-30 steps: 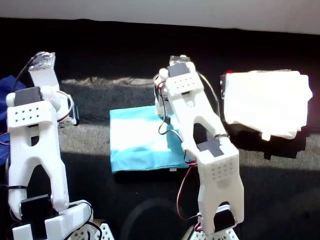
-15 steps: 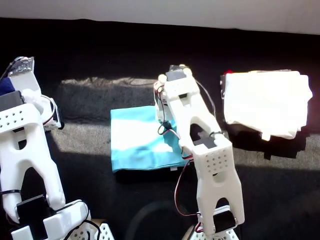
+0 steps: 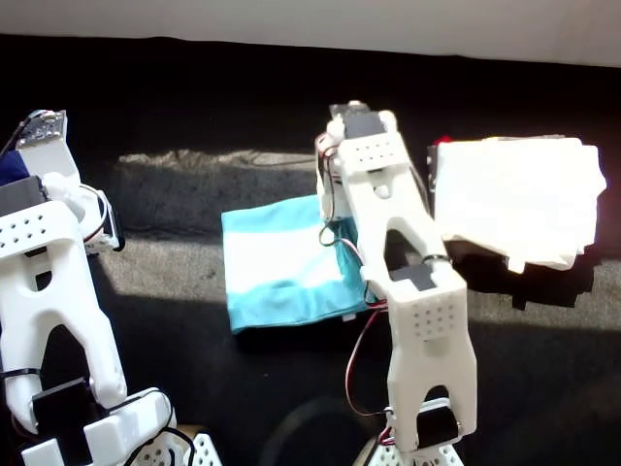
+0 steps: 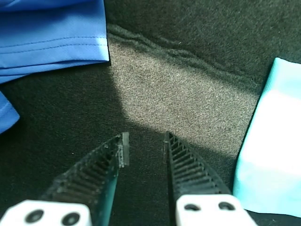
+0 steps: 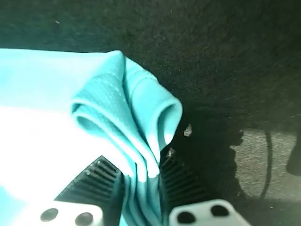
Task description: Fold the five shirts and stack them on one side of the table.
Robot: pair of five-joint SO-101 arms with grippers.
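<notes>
While the right end effector (image 5: 141,165) is clamped on the bunched right edge of the folded teal shirt (image 3: 281,267) at mid-tabletop (image 3: 194,126), the white stack (image 3: 514,199) lies near, farther to its right. The left end effector (image 4: 145,141), partly open and empty, hangs well apart on the shirt's opposite side.

Turquoise shirt (image 3: 281,262): folded into a flat rectangle, laid slightly askew in the middle of the table (image 3: 194,388); a pale band is seen across it.
Its right edge (image 5: 136,108): gathered into raised, bunched folds and pinched in the right gripper (image 5: 139,165).
White stack (image 3: 514,199): folded shirts piled at the right side, well apart from the turquoise one; edges are slightly uneven.
Blue shirt (image 4: 51,33): laid at the far left, loosely folded, hem stitching visible.
</notes>
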